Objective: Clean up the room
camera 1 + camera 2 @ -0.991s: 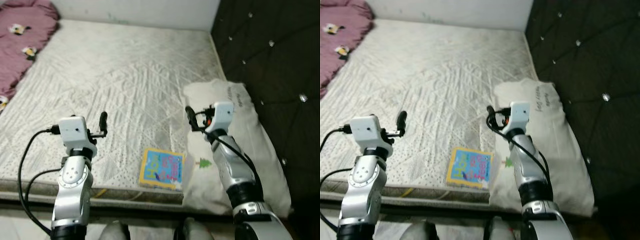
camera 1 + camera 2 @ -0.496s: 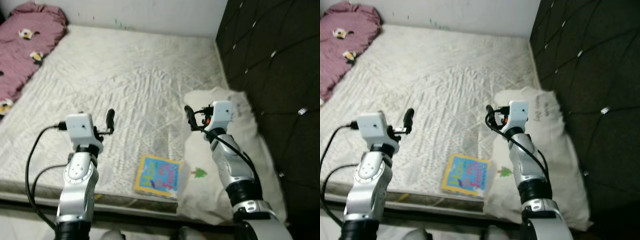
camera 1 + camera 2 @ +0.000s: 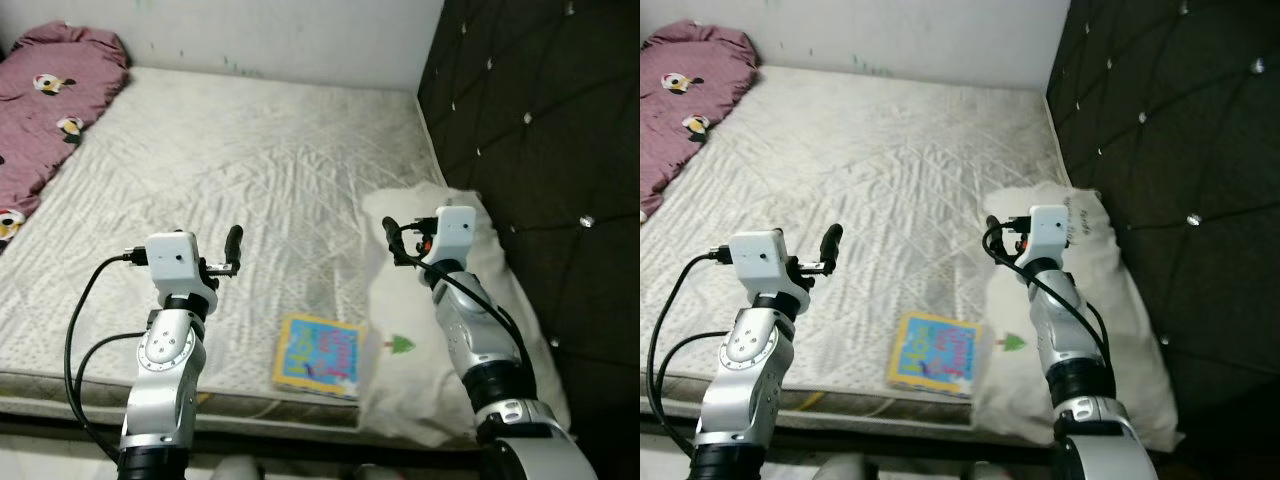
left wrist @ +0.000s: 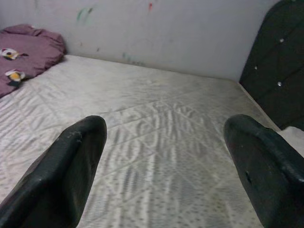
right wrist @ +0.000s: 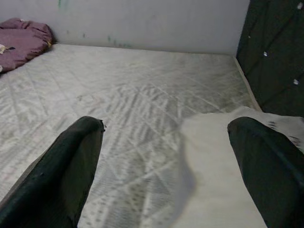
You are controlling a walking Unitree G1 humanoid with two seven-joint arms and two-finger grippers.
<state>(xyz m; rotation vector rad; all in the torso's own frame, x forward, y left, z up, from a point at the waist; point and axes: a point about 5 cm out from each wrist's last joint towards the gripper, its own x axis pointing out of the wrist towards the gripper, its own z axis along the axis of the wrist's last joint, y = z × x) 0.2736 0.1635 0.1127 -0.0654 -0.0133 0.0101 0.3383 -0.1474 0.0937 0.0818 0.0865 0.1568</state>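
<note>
Quilted white fabric covers the mattress, which is bare over most of its width — only a few things are left on it to be tidied. A bright picture book is lying flat near the front edge of the bed, just beside the white pillow and seemingly touching its edge, so it is judged to be the nearest item to be picked up. The pillow is pushed against the dark tufted headboard on the robot's right, where a pillow would be expected to stay. At the far left corner, against the pale wall, a maroon blanket with small cartoon prints is bunched up, well apart from the book.

Both arms are held raised and level over the front of the bed, neither touching anything. The left pincer is seen with its fingers spread wide apart over bare mattress, to the left of the book. The right pincer is likewise held with its fingers wide apart, above the inner edge of the pillow. This posture is judged to be one of readiness — nothing is gripped yet, and the book lies between and below the two arms, within likely reach of either.
</note>
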